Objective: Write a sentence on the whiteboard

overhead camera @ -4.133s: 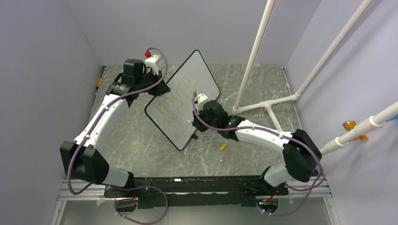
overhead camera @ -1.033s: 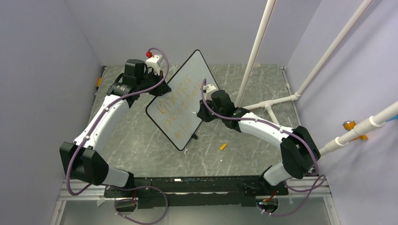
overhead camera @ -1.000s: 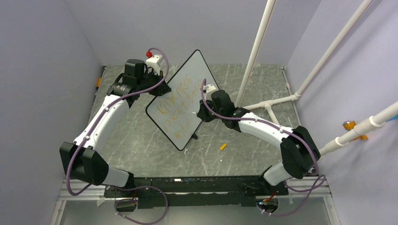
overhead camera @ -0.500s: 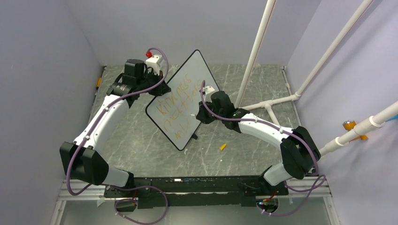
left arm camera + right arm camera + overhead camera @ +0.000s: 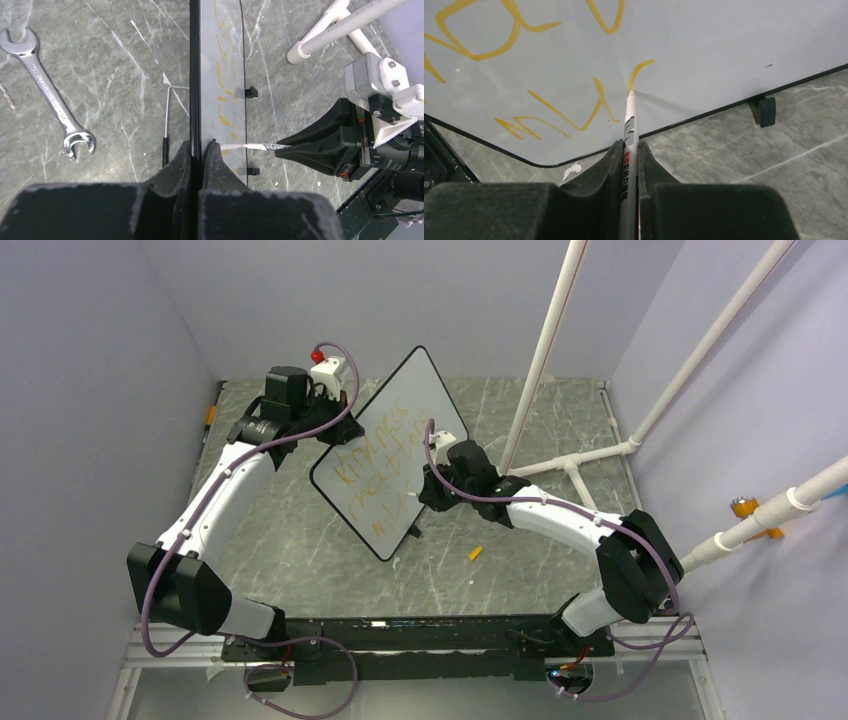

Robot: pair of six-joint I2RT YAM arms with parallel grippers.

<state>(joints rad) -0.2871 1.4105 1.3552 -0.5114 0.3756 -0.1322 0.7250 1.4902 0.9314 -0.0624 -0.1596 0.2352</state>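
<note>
The whiteboard (image 5: 415, 395) stands tilted on its edge on the grey table. My left gripper (image 5: 338, 428) is shut on its black frame (image 5: 195, 75) at the upper left side. The sentence (image 5: 378, 472) runs in orange-yellow lines across the white face. My right gripper (image 5: 428, 492) is shut on a slim white marker (image 5: 629, 130). The marker's tip touches the board at the low end of a short curved stroke (image 5: 640, 67) in the bottom line. From the left wrist view the marker (image 5: 255, 146) meets the board's face (image 5: 227, 50) from the right.
A steel wrench (image 5: 47, 92) and a thin hex key (image 5: 167, 120) lie on the table behind the board. An orange cap (image 5: 475, 553) lies right of the board's lower corner. White pipes (image 5: 545, 350) rise at the right. A black foot (image 5: 765, 110) props the board.
My right gripper has moved slightly right with the marker, along the bottom line, where a new stroke shows. The left gripper and the board have stayed still.
</note>
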